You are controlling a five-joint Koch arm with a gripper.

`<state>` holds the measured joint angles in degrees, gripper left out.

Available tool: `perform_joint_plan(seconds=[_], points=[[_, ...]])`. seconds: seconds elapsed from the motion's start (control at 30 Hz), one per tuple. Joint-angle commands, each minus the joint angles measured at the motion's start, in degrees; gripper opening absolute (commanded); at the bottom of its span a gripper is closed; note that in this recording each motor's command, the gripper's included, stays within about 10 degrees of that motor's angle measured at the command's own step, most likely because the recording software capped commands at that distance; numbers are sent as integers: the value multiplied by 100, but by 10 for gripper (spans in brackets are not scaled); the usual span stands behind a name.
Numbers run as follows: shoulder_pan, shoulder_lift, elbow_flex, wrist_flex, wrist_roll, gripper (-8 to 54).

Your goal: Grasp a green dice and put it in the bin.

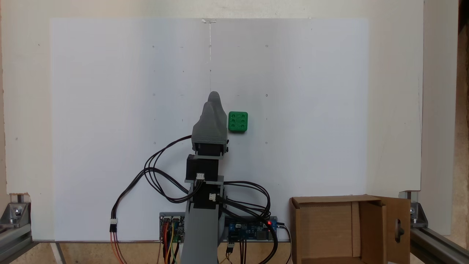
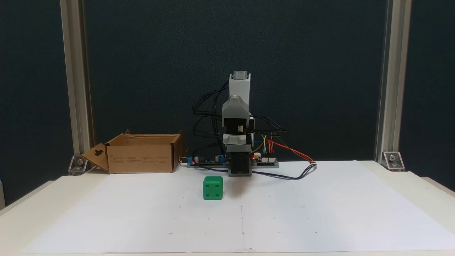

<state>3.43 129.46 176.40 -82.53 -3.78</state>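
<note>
Near the centre of the frame in a fixed view, the dice (image 1: 237, 121) is seen lying on white paper (image 1: 110, 110) on the tabletop (image 1: 395, 110), six pips up, just right of the gripper (image 1: 213, 98) and apart from it. Whether the gripper is clenched or released cannot be told, since its jaws are lined up one behind the other. The bin (image 1: 351, 229) is placed at the lower right, open, well apart from the dice. From the front, the dice (image 2: 213, 188) is shown left of the folded arm (image 2: 239, 124), the bin (image 2: 142, 153) at middle left.
</note>
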Motion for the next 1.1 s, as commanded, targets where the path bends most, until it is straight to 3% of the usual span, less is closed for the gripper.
perform_joint_plan(seconds=[0.0, 1.07], points=[[0, 606, 264, -369, -62, 447], [0, 598, 264, -132, -105, 439]])
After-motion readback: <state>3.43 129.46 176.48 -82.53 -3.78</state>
